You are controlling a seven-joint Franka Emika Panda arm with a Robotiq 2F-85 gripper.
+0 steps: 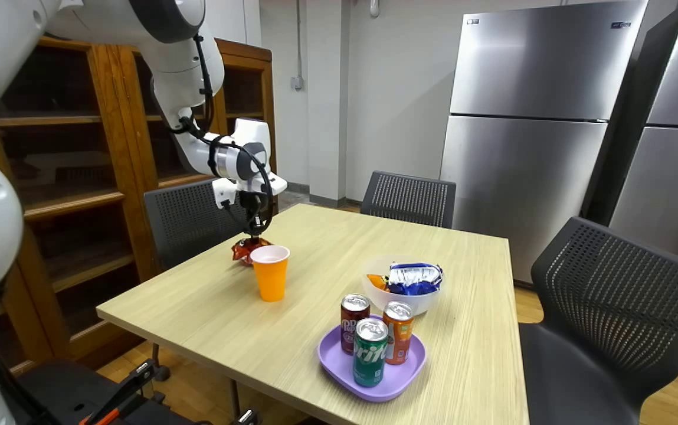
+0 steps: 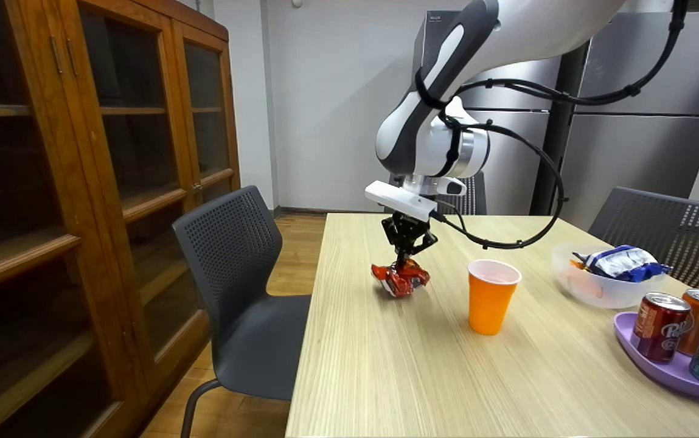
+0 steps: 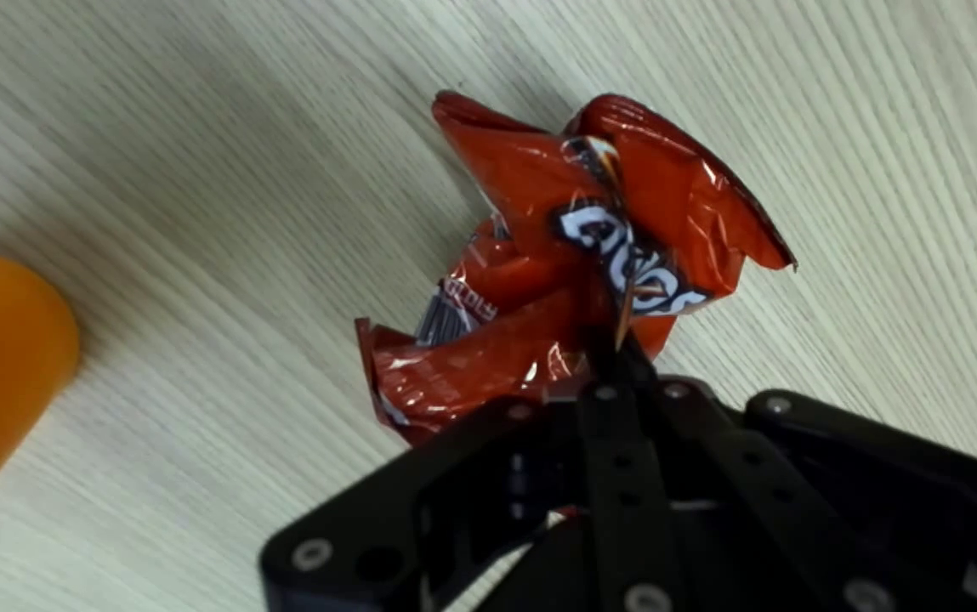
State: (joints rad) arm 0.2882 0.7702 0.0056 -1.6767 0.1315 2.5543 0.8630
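A: Where did the red bag (image 3: pixel 531 259) lie relative to the tool (image 3: pixel 618 361)?

B: Directly below it and in contact. The tool was clenched, grasping a fold of the bag; loose ends projected to either side. Whether the bag's underside touched the tabletop (image 2: pixel 386 365) could not be determined.

A: Which part of the tabletop was this?

B: The area near the edge beside the grey chair (image 2: pixel 264 340). An orange cup (image 2: pixel 492 301) stood upright near the bag, farther in from that edge. A translucent bowl (image 2: pixel 605 293) and a purple tray (image 1: pixel 383 396) carrying three cans (image 1: pixel 370 354) were located well apart from the bag; the tray sat near the front edge in an exterior view.

A: And the surroundings?

B: The tabletop had a pale, streaked wood grain. A wooden cabinet (image 2: pixel 81 182) with glass doors stood beyond the grey chair; two steel refrigerators (image 1: pixel 521 159) stood past a far corner. The floor (image 2: pixel 294 255) was wood.

A: How did the bag appear?

B: Glossy and crumpled, with crimped ends. White, dark-outlined lettering crossed the creased front, and a grey striped patch showed at one side.
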